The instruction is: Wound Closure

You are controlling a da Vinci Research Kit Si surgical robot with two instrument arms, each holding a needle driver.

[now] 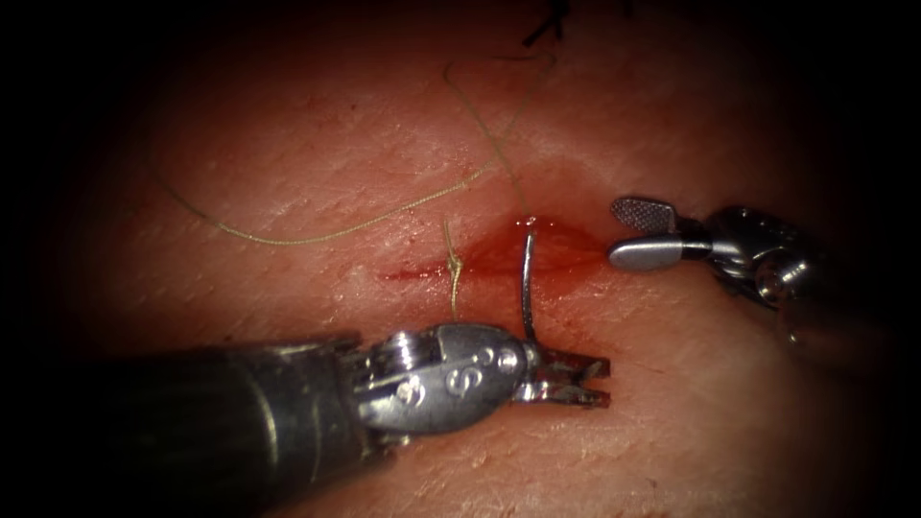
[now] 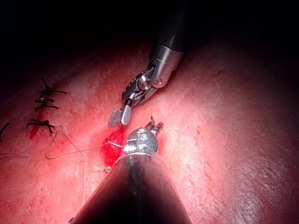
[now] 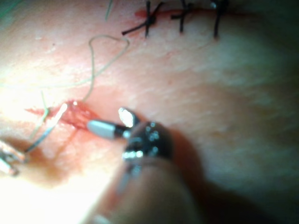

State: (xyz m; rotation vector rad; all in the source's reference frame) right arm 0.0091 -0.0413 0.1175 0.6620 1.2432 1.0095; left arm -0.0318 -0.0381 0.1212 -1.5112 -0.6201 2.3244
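Needle (image 1: pixel 526 278) stands in the cut (image 1: pixel 499 257); left claw (image 1: pixel 585 380) closed on it, right claw (image 1: pixel 641 233) open, empty.

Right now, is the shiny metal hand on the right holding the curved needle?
No, the right shiny metal hand is open and holds nothing; the curved steel needle stands in the red cut, held by the left hand.

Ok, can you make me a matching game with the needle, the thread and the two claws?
Things: 1 needle; 2 thread; 3 left claw; 4 right claw.
Places: A open, empty, right of the cut; B one end in the red cut; C looped on the tissue, left of the cut; D gripping the needle, below the cut.
Pairs: 1-B, 2-C, 3-D, 4-A.
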